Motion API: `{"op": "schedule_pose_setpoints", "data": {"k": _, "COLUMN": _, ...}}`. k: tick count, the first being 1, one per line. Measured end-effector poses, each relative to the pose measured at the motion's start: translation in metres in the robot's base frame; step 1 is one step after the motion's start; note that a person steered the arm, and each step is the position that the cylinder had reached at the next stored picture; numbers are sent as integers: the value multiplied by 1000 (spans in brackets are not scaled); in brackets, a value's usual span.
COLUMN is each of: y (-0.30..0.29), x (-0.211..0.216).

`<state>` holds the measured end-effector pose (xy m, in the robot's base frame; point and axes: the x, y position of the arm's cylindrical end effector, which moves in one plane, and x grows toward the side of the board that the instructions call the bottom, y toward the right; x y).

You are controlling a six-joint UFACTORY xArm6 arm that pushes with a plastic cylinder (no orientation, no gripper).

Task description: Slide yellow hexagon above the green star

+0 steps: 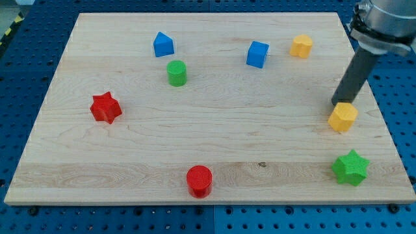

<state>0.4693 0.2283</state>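
Observation:
The yellow hexagon [342,117] lies near the board's right edge. The green star [350,167] lies below it, near the bottom right corner, with a gap between them. My dark rod comes down from the view's top right. My tip [338,103] sits right at the hexagon's upper left edge, touching or nearly touching it.
A second yellow block [301,46] lies at the top right. A blue cube [257,54] and a blue house-shaped block [163,45] lie along the top. A green cylinder [177,73], a red star [106,107] and a red cylinder [199,181] lie further left. The wooden board [260,130] ends just right of the hexagon.

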Motion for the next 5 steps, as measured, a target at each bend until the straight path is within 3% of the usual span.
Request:
{"op": "schedule_pose_setpoints", "data": {"k": 4, "y": 0, "x": 45}}
{"op": "schedule_pose_setpoints", "data": {"k": 5, "y": 0, "x": 31}}
